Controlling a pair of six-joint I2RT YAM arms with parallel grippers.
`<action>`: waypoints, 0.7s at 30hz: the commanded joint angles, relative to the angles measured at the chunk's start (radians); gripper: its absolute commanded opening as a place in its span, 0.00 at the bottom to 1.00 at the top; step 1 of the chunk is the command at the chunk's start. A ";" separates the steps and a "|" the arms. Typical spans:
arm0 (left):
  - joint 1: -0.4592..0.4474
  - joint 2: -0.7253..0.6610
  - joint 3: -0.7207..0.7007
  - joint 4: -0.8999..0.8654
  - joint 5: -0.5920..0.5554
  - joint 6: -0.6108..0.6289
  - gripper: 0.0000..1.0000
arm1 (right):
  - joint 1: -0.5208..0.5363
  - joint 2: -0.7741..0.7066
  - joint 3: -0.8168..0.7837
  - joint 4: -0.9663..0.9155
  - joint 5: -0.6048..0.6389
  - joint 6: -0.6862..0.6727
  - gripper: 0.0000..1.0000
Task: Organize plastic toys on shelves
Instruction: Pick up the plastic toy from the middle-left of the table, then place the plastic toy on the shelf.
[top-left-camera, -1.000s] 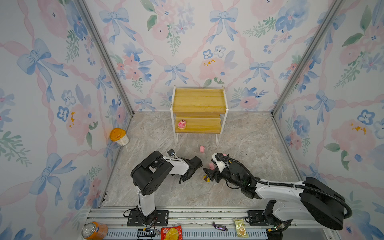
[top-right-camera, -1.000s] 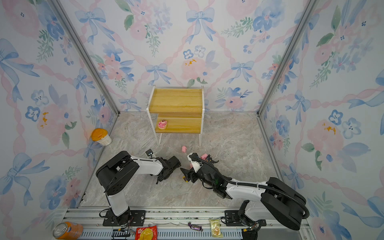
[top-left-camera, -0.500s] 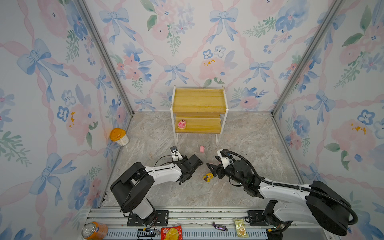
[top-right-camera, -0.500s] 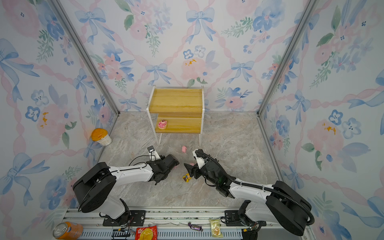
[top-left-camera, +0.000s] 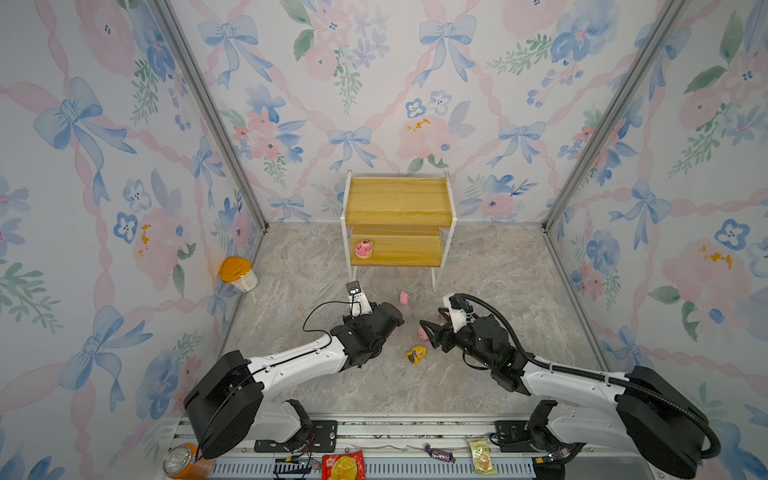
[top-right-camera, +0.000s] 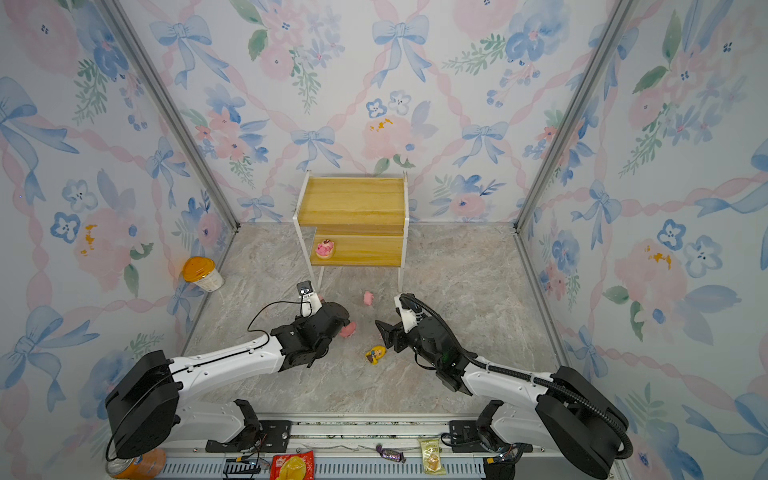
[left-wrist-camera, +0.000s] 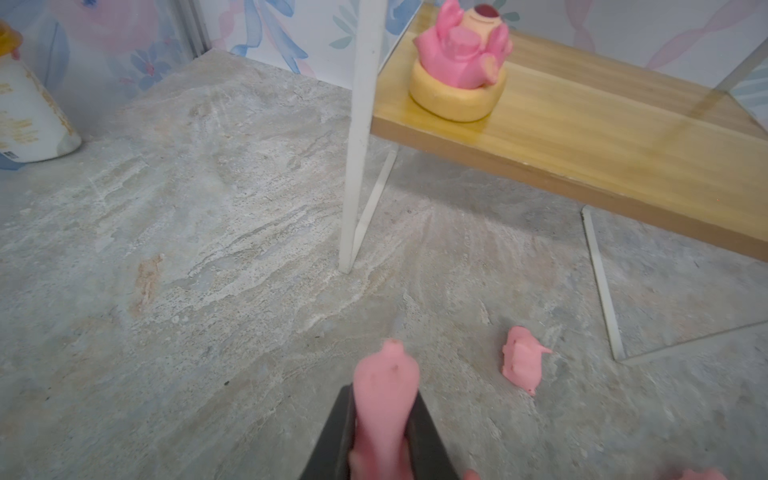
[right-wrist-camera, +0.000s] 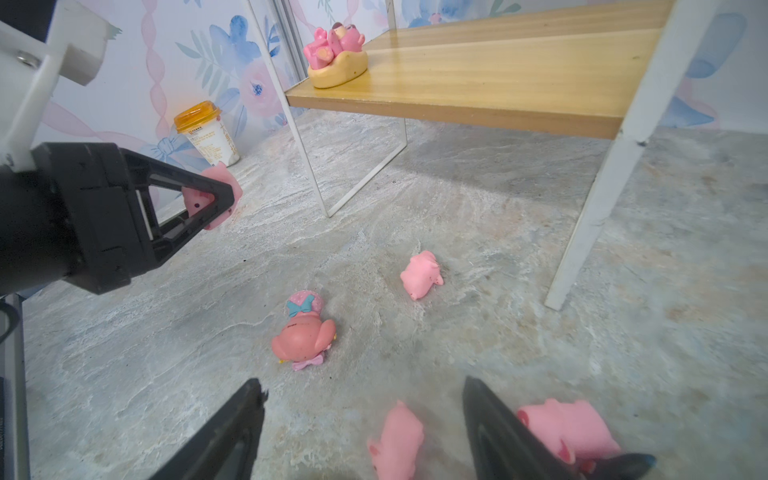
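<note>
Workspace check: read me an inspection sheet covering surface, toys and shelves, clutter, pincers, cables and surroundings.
Surface: grey marbled floor, nothing spilled.
Job's things: pig on round base on lower board of rack; on floor: pig by rack leg, yellow-haired doll, blue-bowed pink figure, two more pigs.
Clutter: orange-lidded cup by left wall; orange can, snack packets, wrapped candy at front rail.
Pincers: left pincer shut on pink pig; right pincer open, empty.
Cables: black cable loops at left wrist; ribbed hose along right arm.
Surroundings: floral wallpaper walls.
</note>
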 joint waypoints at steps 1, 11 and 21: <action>-0.030 -0.031 -0.017 0.036 0.045 0.119 0.20 | -0.024 -0.044 -0.025 -0.019 0.022 0.034 0.78; -0.040 -0.158 -0.129 0.238 0.234 0.313 0.20 | -0.059 -0.141 -0.056 -0.053 0.058 0.042 0.77; 0.020 -0.201 -0.125 0.328 0.411 0.481 0.24 | -0.067 -0.188 -0.060 -0.076 0.013 0.020 0.78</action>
